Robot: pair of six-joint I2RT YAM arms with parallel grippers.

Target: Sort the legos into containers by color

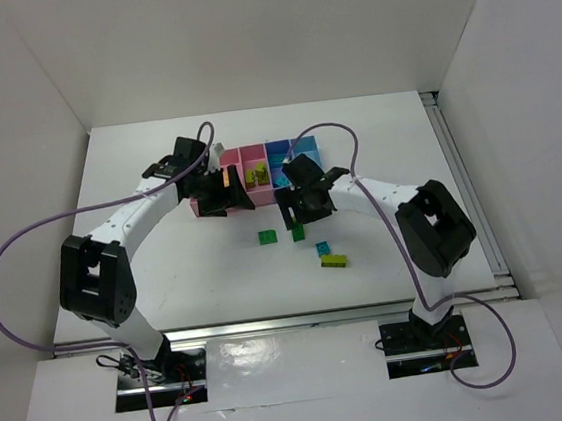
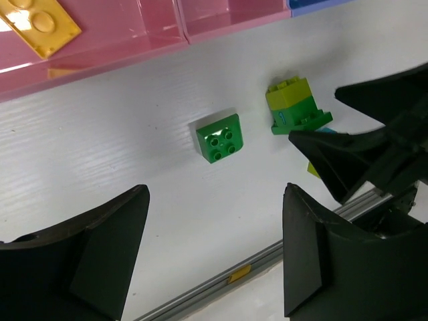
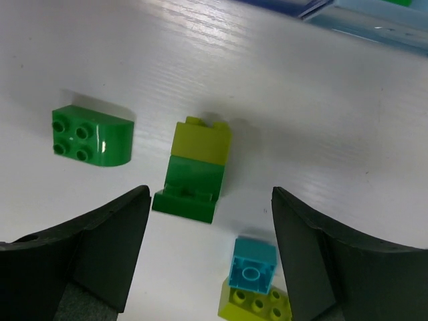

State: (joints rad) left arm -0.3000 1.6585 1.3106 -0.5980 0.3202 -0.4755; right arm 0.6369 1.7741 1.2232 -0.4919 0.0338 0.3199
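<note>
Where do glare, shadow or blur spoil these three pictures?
Top view: even light, a bright reflection on the glossy panel between the arm bases. Left wrist view: glare whitens part of the yellow brick in the pink bin; the near jaws look soft. Right wrist view: sharp, a highlight on the rounded green brick, soft shadows beside the bricks.

Robotics lab cell; white panel walls, white table, aluminium rail, cabled left arm, right arm
</note>
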